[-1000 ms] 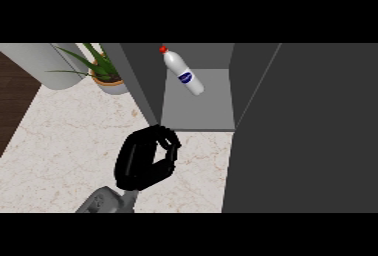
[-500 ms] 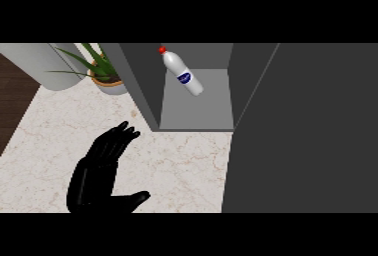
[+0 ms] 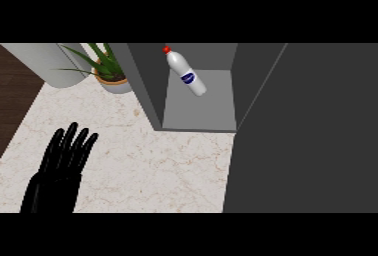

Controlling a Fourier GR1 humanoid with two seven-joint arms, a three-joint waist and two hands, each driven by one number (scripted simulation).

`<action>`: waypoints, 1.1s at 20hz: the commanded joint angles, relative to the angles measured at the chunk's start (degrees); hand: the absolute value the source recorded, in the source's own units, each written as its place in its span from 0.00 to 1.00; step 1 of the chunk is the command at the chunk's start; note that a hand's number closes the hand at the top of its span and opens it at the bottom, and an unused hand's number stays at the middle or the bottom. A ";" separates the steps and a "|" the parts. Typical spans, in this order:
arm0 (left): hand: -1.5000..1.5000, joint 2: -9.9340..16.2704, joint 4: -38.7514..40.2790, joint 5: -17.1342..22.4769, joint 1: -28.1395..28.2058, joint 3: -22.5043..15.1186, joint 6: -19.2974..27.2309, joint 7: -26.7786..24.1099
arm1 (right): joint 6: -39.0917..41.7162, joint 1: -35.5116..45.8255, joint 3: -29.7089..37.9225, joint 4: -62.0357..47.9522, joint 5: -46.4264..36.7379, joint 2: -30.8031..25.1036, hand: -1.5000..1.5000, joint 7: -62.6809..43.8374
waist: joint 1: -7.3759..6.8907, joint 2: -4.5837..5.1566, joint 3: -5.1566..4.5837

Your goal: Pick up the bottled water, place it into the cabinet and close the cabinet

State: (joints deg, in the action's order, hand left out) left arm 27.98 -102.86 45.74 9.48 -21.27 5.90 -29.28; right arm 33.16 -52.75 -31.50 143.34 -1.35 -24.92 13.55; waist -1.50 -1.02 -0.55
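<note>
Your bottled water (image 3: 186,72) sits inside the cabinet (image 3: 199,107); left hand (image 3: 63,160), lower left, is spread and empty. Next, shut the door (image 3: 310,130).

The bottled water (image 3: 185,71) stands inside the cabinet (image 3: 199,107), with the potted plant (image 3: 103,67) just left of it.

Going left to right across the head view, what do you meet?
Left hand, open over the marble counter → potted plant at the back → open cabinet with the bottled water leaning inside → dark cabinet door.
</note>
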 commanded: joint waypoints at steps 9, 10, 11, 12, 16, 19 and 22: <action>0.00 7.60 -4.17 5.29 7.61 7.13 -8.04 -0.61 | -3.64 5.36 -16.20 6.34 -3.43 2.30 1.00 -9.44 | -3.62 0.84 -0.31; 0.00 7.55 -3.53 6.14 7.89 7.54 -8.23 -0.29 | -4.05 5.20 -17.62 6.15 -3.55 2.71 1.00 -9.34 | -2.86 0.75 -0.31; 0.00 7.96 -4.03 6.06 7.65 7.36 -9.01 -0.17 | -4.13 6.14 -17.96 5.17 -2.34 3.27 1.00 -9.00 | -3.68 1.00 -0.35; 0.00 8.73 -5.25 6.73 8.61 7.90 -9.70 0.03 | -4.93 7.20 -17.81 4.86 -2.34 3.85 1.00 -10.03 | -4.61 1.13 -0.24; 0.00 10.00 -4.45 7.47 8.48 8.73 -12.02 0.39 | -4.27 10.24 -17.98 4.08 -1.65 2.92 1.00 -12.16 | -5.55 1.86 -0.36; 0.00 10.79 -4.25 8.29 9.25 10.15 -13.12 0.08 | -4.83 12.29 -17.51 2.87 -1.66 3.05 1.00 -13.74 | -6.53 2.00 -0.38; 0.00 11.37 -4.50 8.33 8.70 10.20 -14.52 0.16 | -4.89 14.41 -16.86 1.22 -0.25 3.30 1.00 -14.50 | -7.65 2.62 -0.45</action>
State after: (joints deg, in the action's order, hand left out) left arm 38.46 -107.27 53.48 18.55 -11.90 -7.27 -29.31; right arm 25.94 -42.87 -37.17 142.67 -0.48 -23.62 5.15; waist -8.06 0.96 -0.94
